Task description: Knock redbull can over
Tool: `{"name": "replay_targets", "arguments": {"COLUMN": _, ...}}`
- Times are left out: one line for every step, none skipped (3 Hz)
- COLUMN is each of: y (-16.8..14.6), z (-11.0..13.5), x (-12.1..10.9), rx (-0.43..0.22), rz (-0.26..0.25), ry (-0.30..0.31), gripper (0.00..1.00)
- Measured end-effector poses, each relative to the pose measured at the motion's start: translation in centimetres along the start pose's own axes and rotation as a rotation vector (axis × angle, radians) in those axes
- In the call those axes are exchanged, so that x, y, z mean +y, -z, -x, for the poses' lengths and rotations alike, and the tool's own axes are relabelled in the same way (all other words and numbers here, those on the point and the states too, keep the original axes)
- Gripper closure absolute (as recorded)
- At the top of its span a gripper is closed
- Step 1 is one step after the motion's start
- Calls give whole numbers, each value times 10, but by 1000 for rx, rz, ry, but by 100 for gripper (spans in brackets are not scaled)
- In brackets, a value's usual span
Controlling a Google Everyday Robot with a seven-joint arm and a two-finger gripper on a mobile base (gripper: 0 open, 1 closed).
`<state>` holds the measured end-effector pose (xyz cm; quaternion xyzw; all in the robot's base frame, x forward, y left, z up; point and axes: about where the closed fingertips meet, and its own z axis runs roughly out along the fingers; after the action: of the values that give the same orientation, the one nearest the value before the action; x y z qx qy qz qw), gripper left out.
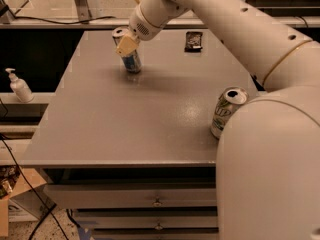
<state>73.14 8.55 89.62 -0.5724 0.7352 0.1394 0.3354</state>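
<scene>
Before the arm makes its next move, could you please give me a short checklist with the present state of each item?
1. Target is the slim redbull can, not the wider white-and-green can: ok.
2. Redbull can is standing, not yet knocked over: ok.
3. Gripper is at the redbull can's upper part, at the table's far left: ok.
4. Gripper actually touches the can: cannot tell.
5. White-and-green can stands well apart, at the near right edge: ok.
6. Dark packet lies apart, to the right of the redbull can: ok.
</scene>
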Motion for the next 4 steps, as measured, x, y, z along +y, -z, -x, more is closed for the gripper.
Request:
{"name": "replay_targets", "arguments": {"y": 0, "z": 0, "x": 0, "rx": 0, "rz": 0, "ry": 0, "gripper": 100}}
{"name": "replay_targets", "arguments": {"y": 0, "z": 0, "x": 0, "rx": 0, "rz": 0, "ry": 0, "gripper": 83}}
{"name": "replay_targets", "arguments": {"y": 0, "z": 0, "x": 0, "rx": 0, "rz": 0, "ry": 0, "gripper": 61}}
{"name": "replay_targets", "arguments": {"y": 0, "z": 0, "x": 0, "rx": 0, "rz": 0, "ry": 0, "gripper": 36}}
